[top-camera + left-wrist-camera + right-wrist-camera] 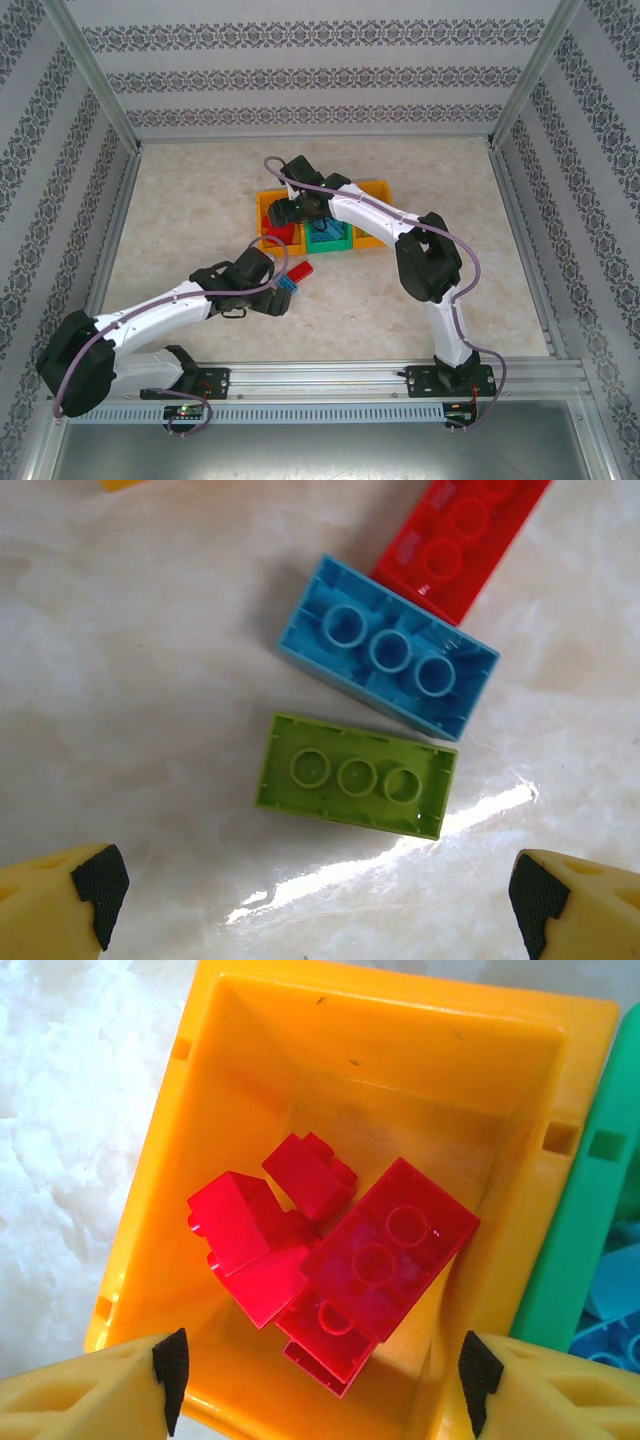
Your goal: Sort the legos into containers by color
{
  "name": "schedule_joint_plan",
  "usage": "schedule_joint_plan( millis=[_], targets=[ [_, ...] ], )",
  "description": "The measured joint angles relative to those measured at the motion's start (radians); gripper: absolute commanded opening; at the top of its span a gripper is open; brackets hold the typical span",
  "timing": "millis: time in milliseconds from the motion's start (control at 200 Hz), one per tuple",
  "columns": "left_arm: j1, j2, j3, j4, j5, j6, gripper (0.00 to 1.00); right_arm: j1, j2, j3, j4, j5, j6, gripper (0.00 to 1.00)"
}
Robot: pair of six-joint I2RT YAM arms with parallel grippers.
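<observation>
You are working the pick-up step for a loose brick. Your left end effector [315, 895] is hovering over the surface [180, 220] with its fingers [90, 890] spread wide and nothing between them. In the left wrist view the lime brick [355, 775] is lying hollow side up just toward 12 o'clock of that gap. A blue brick [388, 648] is sitting at its 1 o'clock, so close at one corner that you cannot tell whether they are touching, and a red brick [462, 535] is butting against the blue one further along that line. Your right end effector [322, 1370] is hanging released above the orange bin [260, 1040], where several red bricks [385, 1250] are lying heaped. At its 3 o'clock, the green bin [590, 1210] is holding blue pieces [610, 1300]. In the top view the row of bins [375, 185] is sitting just toward 12 o'clock of the surface's middle. The next move is calling for you to nudge the left arm toward 12 o'clock until the lime brick is lying between the fingers, then lower. They are lining up with its short ends, so you would be closing along its length; watch the finger nearest the blue brick. The lime brick probably belongs in the other orange bin, though the right arm is hiding its contents and crowding that airspace.
</observation>
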Motion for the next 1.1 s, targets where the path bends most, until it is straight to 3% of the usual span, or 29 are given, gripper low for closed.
schedule_joint_plan(
  millis=[220, 560, 639, 749, 1099],
  targets=[
    [-0.04, 0.127, 0.034, 0.004, -0.011, 0.077, 1.0, -0.023, -0.107, -0.095, 0.021, -0.008, 0.029, 0.8],
    [-0.06, 0.28, 0.13, 0.007, -0.014, 0.138, 0.97, -0.135, -0.286, -0.296, 0.067, -0.01, 0.056, 0.81],
    [-0.06, 0.305, 0.14, 0.008, -0.014, 0.142, 0.93, -0.159, -0.315, -0.343, 0.069, -0.01, 0.057, 0.81],
    [-0.06, 0.343, 0.147, 0.006, -0.012, 0.141, 0.79, -0.192, -0.353, -0.391, 0.07, -0.009, 0.059, 0.81],
    [-0.068, 0.359, 0.169, -0.007, -0.003, 0.13, 0.63, -0.269, -0.453, -0.478, 0.094, -0.006, 0.058, 0.81]
  ],
)
